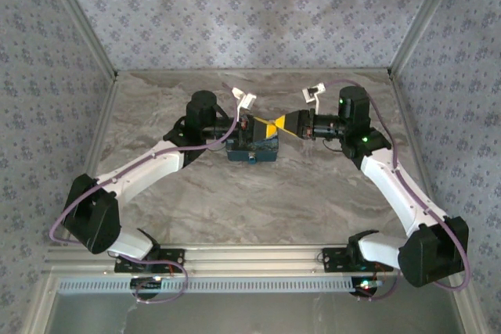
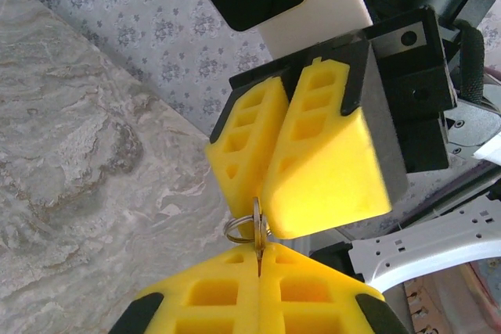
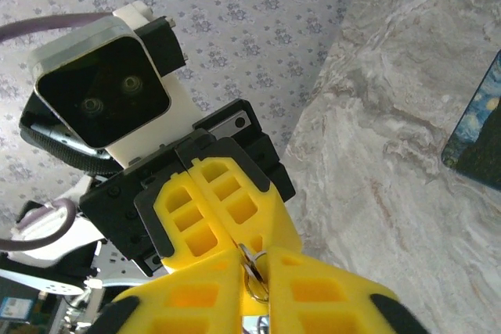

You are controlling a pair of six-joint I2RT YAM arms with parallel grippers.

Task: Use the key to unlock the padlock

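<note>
Over the centre of the marble table point(image 1: 235, 193), the left gripper point(image 1: 264, 126) reaches in from 9 o'clock and the right gripper point(image 1: 283, 127) from 3 o'clock, meeting tip to tip, the left's yellow fingers pressed together on the key point(image 2: 257, 234), the right's still slightly open around its ring point(image 2: 243, 229), a blue box point(image 1: 252, 151) lying just at their 6 o'clock.

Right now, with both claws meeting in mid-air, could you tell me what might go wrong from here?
1. The left claw pinches the small key by its very tips, and the right claw is still closing on the ring. If one pulls before the other releases, it may twist or slip out.
2. A dropped key would probably land on or near the blue box below, lying flat and awkward to regrasp.
</note>
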